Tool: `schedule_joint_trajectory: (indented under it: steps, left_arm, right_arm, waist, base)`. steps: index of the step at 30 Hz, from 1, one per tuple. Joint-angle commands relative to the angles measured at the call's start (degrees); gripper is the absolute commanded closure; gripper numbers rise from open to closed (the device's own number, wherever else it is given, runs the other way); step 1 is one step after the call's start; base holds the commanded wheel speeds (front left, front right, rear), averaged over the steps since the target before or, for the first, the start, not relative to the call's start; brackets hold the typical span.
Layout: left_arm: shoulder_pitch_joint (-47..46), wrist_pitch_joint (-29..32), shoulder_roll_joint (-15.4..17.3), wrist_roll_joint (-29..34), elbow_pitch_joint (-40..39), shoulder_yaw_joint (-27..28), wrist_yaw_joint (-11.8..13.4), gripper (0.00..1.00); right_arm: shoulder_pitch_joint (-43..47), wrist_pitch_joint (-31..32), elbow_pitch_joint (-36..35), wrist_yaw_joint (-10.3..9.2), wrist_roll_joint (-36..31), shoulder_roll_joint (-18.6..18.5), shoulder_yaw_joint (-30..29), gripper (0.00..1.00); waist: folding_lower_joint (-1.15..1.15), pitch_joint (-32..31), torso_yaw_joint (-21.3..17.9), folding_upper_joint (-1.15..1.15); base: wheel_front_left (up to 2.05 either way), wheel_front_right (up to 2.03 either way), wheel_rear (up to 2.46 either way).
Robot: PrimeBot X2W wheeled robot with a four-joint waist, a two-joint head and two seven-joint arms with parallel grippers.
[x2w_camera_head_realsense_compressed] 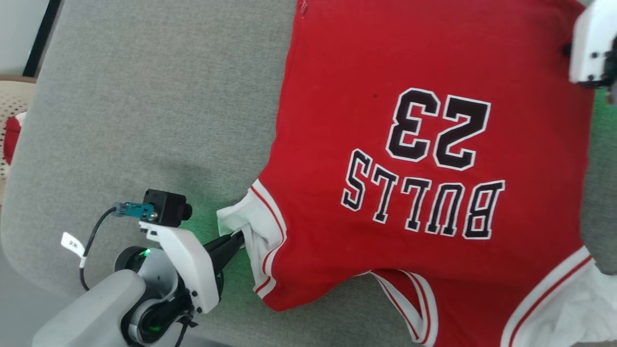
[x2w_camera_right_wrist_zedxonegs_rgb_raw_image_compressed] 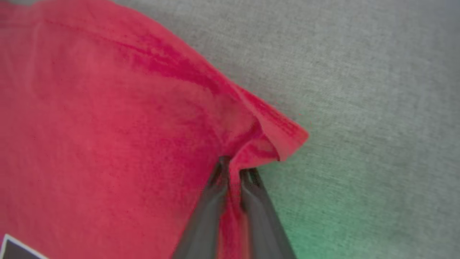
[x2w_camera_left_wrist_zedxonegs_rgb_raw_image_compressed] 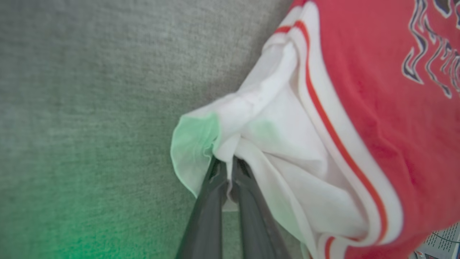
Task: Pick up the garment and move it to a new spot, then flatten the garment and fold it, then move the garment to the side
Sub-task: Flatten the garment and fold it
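On the grey bench the garment lies spread, print up. Your left wrist view shows the left fingers pinching its white sleeve. Your right wrist view shows the right fingers pinching its red corner.

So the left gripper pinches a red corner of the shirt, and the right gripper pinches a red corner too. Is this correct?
Not quite: the left gripper pinches the white sleeve of the garment, not red cloth, as the left wrist view shows. The right gripper does pinch a red corner.
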Motion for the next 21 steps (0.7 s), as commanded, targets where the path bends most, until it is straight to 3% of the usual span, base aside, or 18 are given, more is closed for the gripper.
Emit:
schedule_joint_trajectory:
  steps: [1,6,12,18,21]
  left_arm:
    - [0.2,0.0,-1.1,-0.1,4.2,-0.3,1.8,1.0]
    - [0.4,-1.1,0.4,0.1,4.7,0.8,2.2,1.0]
    - [1.0,-1.8,3.2,-0.8,3.4,2.6,4.2,1.0]
    - [2.1,-2.0,6.2,-1.0,1.2,3.7,5.5,1.0]
    - [2.6,-1.8,7.7,-1.2,-0.7,4.1,6.3,1.0]
  right_arm:
    - [4.6,1.3,2.8,0.01,0.3,0.8,1.6,1.0]
    - [5.6,0.9,-3.5,0.01,4.5,-0.8,8.4,1.0]
    - [10.9,-0.3,-18.5,0.0,13.5,-5.8,15.0,1.0]
    - [23.0,2.0,-34.7,0.0,21.3,-9.4,13.4,1.0]
    - [33.4,4.7,-45.1,0.0,22.9,-10.0,9.1,1.0]
  waist:
    - [0.0,-0.5,-0.7,-0.01]
    - [0.0,-2.1,-3.7,-0.01]
    - [0.0,-4.2,-8.4,-0.01]
    - [0.0,-6.3,-12.6,-0.01]
    - [0.0,-7.0,-14.7,-0.01]
  base:
    - [0.0,0.0,0.0]
    - [0.0,0.0,0.0]
    - [0.0,0.0,0.0]
    - [0.0,0.0,0.0]
    - [0.0,0.0,0.0]
